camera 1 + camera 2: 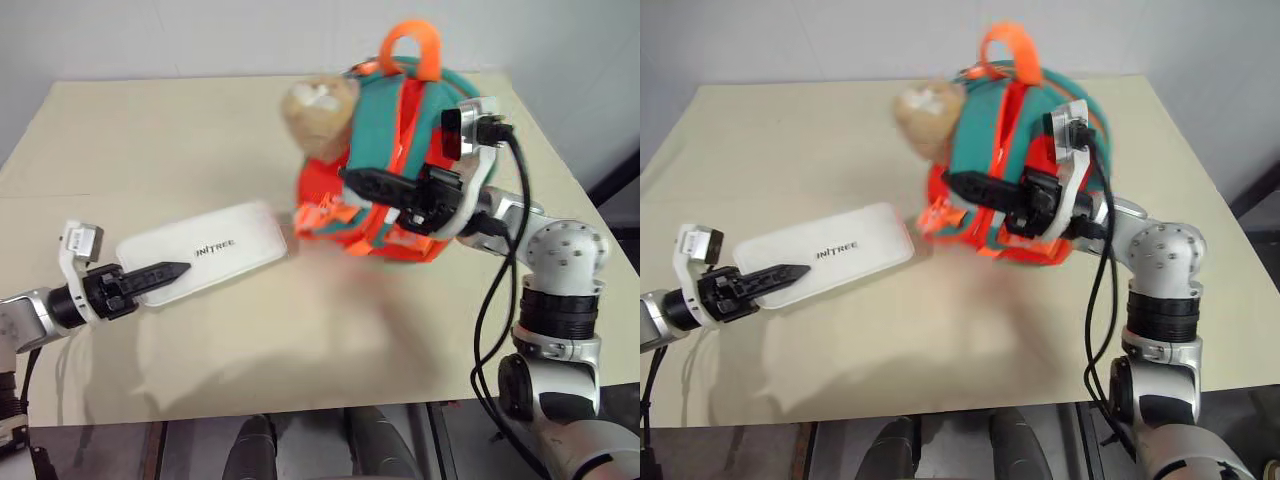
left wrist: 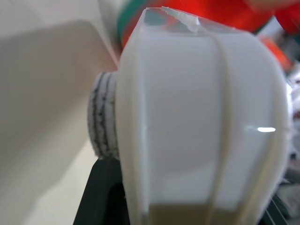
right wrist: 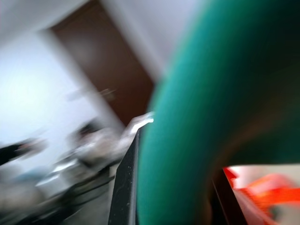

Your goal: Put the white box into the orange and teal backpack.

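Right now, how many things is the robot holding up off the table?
2. The white box is clamped at its near end by the left gripper; the orange and teal backpack hangs from the right gripper, clear of the table.

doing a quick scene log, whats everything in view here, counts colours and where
white box: one, white with dark lettering, held up over the table's left part, one end between the left gripper's fingers
orange and teal backpack: one, orange with teal edging, far right part of the table, raised in the right gripper's grip
plush animal: one, tan, on the backpack's left side
table: one, beige
left gripper: one, black, shut on the box's near end
right gripper: one, black, shut on the backpack
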Available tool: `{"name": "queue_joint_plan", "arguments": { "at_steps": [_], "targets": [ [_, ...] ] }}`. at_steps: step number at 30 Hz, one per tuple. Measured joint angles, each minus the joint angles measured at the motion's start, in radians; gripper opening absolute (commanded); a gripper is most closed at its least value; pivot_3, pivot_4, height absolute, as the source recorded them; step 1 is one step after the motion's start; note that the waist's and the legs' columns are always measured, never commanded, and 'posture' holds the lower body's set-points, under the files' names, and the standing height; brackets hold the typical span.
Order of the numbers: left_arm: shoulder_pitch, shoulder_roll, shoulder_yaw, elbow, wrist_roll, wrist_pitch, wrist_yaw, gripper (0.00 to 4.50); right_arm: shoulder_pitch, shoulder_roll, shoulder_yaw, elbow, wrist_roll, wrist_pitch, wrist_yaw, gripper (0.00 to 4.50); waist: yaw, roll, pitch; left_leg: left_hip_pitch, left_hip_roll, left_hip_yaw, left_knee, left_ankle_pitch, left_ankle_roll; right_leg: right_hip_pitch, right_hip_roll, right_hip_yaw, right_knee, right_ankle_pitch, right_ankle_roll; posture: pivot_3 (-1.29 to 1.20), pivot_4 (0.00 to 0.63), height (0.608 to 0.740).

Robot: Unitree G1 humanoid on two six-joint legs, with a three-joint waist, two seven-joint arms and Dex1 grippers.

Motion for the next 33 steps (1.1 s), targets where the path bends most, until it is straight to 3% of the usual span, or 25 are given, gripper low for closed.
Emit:
{"name": "queue_joint_plan", "arguments": {
  "at_steps": [4,7,12,24,33],
  "targets": [
    [0.047,0.002,0.051,-0.008,-0.010,0.008,0.032,1.32,0.077,-0.091,0.001,-0.073,0.179,0.111,-0.036,0.05,0.022,-0.001,0.000,-0.001,0.000,-0.001,0.000,0.000,0.000,0.000,0.000,-0.001,-0.002,0.000,-0.001,0.00,0.150,0.740],
    [0.061,0.001,0.079,-0.020,-0.018,0.009,0.054,1.32,0.154,-0.156,0.007,-0.115,0.230,0.143,-0.050,0.05,0.031,-0.001,-0.001,-0.001,0.000,0.000,-0.001,0.000,0.000,0.000,0.000,-0.001,-0.003,0.000,-0.001,0.00,0.150,0.740],
    [0.074,-0.009,0.123,-0.085,-0.070,0.005,0.059,1.32,0.247,-0.240,0.074,-0.151,0.128,0.134,0.018,0.05,0.037,-0.002,-0.001,-0.001,0.000,0.000,-0.001,0.000,0.000,0.000,0.000,-0.001,-0.004,0.000,-0.001,0.00,0.150,0.740],
    [0.037,-0.043,0.198,-0.201,-0.278,0.010,0.109,1.32,0.247,-0.232,0.147,-0.149,0.010,0.051,0.103,0.05,0.039,-0.002,-0.001,-0.001,0.000,0.001,-0.001,0.000,0.000,0.001,0.000,-0.001,-0.005,0.000,-0.001,0.00,0.150,0.740],
    [-0.092,-0.043,0.032,-0.185,-0.202,-0.143,0.078,1.32,0.259,-0.211,0.159,-0.150,-0.021,0.030,0.113,0.05,0.043,-0.002,-0.001,-0.001,0.000,0.001,-0.001,0.000,0.000,0.001,0.000,-0.001,-0.006,0.000,0.000,0.00,0.150,0.740]
  ]
}}
